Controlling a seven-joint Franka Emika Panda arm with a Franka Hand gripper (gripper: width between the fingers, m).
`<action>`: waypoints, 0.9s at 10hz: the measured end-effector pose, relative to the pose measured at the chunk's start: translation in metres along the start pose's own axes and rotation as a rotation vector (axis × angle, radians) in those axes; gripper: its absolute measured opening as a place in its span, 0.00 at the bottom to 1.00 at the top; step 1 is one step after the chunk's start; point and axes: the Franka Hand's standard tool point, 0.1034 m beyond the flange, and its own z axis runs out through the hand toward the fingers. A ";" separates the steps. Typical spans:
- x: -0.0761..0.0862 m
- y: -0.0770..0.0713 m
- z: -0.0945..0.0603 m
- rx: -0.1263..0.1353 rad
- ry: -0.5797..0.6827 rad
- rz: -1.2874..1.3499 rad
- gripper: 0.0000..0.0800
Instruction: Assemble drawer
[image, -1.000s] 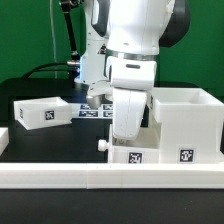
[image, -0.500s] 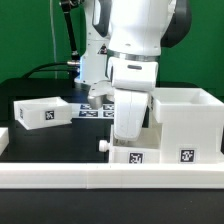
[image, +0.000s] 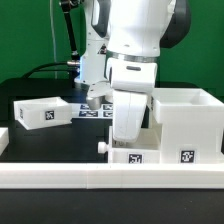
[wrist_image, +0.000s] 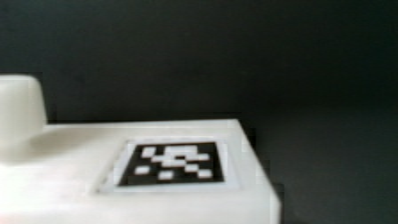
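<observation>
While the pincer (image: 126, 137), its spread not to be told, is held over the front tray (image: 130, 156) beside the housing (image: 186, 120), grasping is judged in hand, and alignment with that housing is required next.

No letters, numbers or brand names are legible. The only markings are coded black-and-white square tags (image: 43, 115): one on the left tray (image: 28, 110), one on the near tray (image: 122, 157), one on the right housing (image: 190, 125), and several more flat on the table behind the gripper.
</observation>
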 end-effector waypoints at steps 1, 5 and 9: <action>0.002 -0.001 0.001 -0.016 0.005 -0.001 0.05; 0.000 -0.002 0.002 -0.022 0.003 0.010 0.05; 0.000 0.001 0.003 -0.041 -0.010 -0.041 0.05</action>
